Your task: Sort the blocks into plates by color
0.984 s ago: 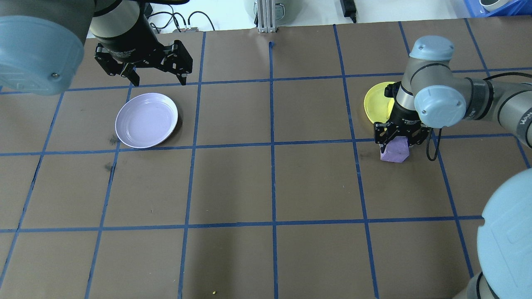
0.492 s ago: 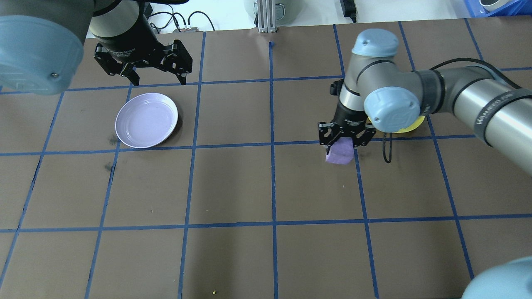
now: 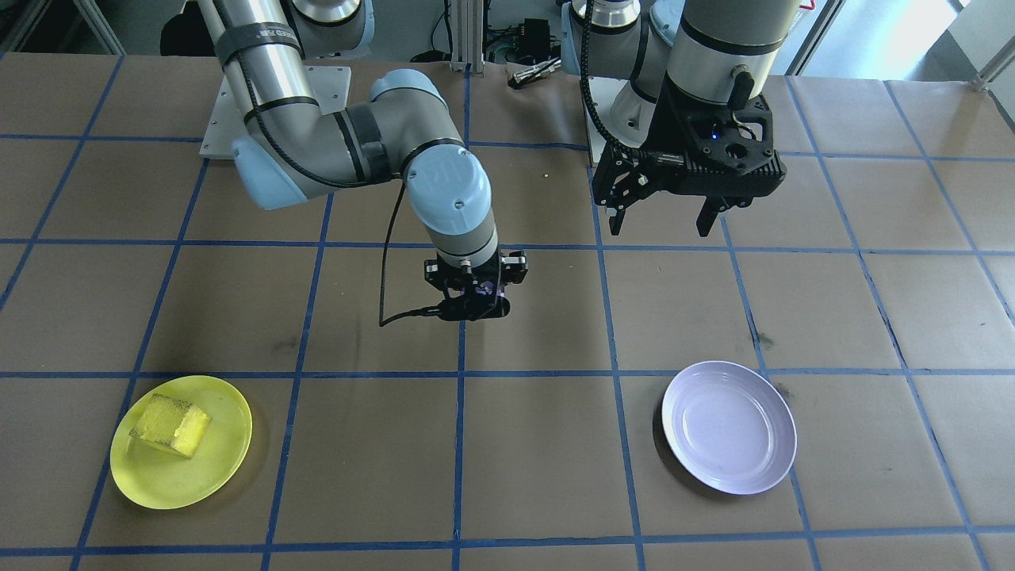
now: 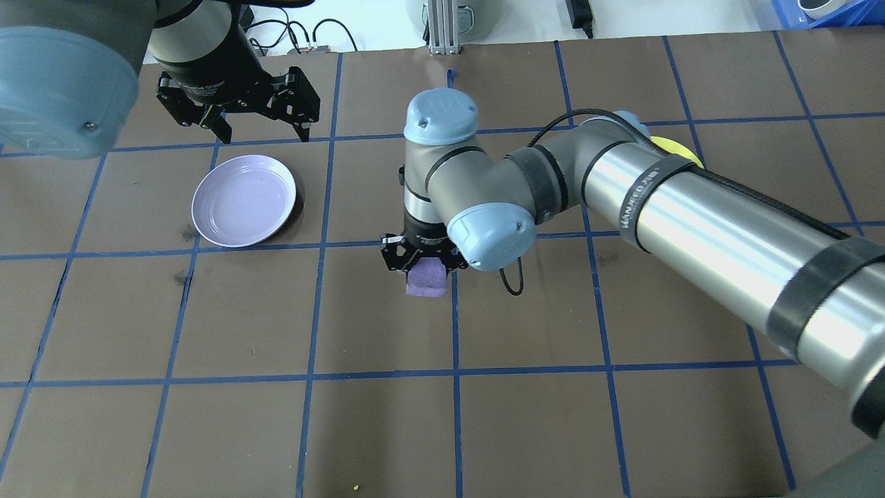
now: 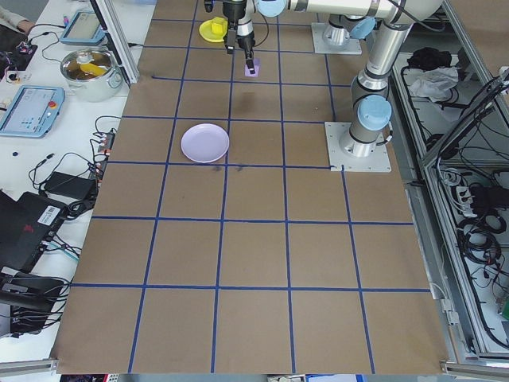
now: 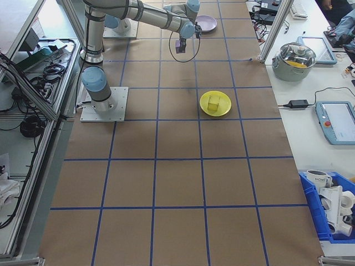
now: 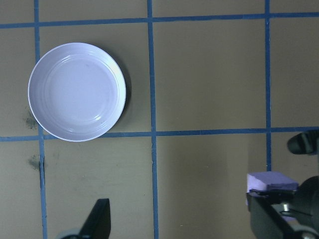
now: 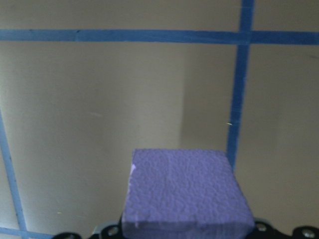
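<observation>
The pale purple block (image 4: 426,279) hangs just above the table near its centre, with my right gripper (image 4: 424,267) shut on it. It fills the bottom of the right wrist view as a rough purple block (image 8: 187,194). The lavender plate (image 4: 243,200) lies empty on the left of the overhead view, well clear of the block. My left gripper (image 4: 263,130) hovers open just beyond that plate, holding nothing. The yellow block (image 3: 170,424) lies in the yellow plate (image 3: 166,477) at the table's other end. In the overhead view my right arm hides most of the yellow plate (image 4: 674,147).
Brown paper with a blue tape grid covers the table (image 4: 387,429). A cable (image 4: 515,280) loops down from my right wrist beside the held block. Off the far edge stand an aluminium post (image 4: 442,31), cables and a lidded pot (image 5: 89,68).
My right arm has swept from beside the yellow plate toward the lavender plate, to the table's centre, carrying the purple block. The left arm has not moved.
</observation>
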Robot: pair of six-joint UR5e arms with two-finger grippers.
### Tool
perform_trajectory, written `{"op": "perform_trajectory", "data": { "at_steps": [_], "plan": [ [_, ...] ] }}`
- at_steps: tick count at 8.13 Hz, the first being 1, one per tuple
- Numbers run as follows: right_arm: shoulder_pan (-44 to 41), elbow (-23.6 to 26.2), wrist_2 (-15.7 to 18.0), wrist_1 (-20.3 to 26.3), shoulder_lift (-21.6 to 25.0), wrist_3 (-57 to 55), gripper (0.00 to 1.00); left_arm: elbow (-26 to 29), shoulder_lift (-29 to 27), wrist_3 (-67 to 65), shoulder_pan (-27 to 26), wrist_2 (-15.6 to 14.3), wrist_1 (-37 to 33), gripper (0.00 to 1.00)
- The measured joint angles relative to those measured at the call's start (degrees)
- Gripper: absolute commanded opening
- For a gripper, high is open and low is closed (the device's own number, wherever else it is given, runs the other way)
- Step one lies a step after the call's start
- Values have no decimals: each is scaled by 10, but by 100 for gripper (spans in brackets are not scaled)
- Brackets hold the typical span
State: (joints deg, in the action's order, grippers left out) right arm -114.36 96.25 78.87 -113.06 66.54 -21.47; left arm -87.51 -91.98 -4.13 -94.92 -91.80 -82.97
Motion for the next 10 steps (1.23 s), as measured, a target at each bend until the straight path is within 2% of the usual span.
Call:
{"op": "perform_trajectory", "data": {
  "at_steps": [1, 3, 6, 8, 10],
  "plan": [
    [-31, -16, -1, -29, -26, -26, 100, 0, 1, 0, 0, 0, 0, 100],
    [-55, -25, 6, -75, -60, -45, 100, 0, 0, 0, 0, 2, 4, 100],
    [-47, -28, 11, -84, -58, -40, 100, 1, -6, 0, 5, 6, 15, 100],
    [-6, -28, 17, -55, -31, -29, 100, 1, -10, -1, 10, 6, 16, 100],
    [69, -29, 28, 15, 19, -4, 100, -6, -20, -24, 7, 8, 13, 100]
  ]
}}
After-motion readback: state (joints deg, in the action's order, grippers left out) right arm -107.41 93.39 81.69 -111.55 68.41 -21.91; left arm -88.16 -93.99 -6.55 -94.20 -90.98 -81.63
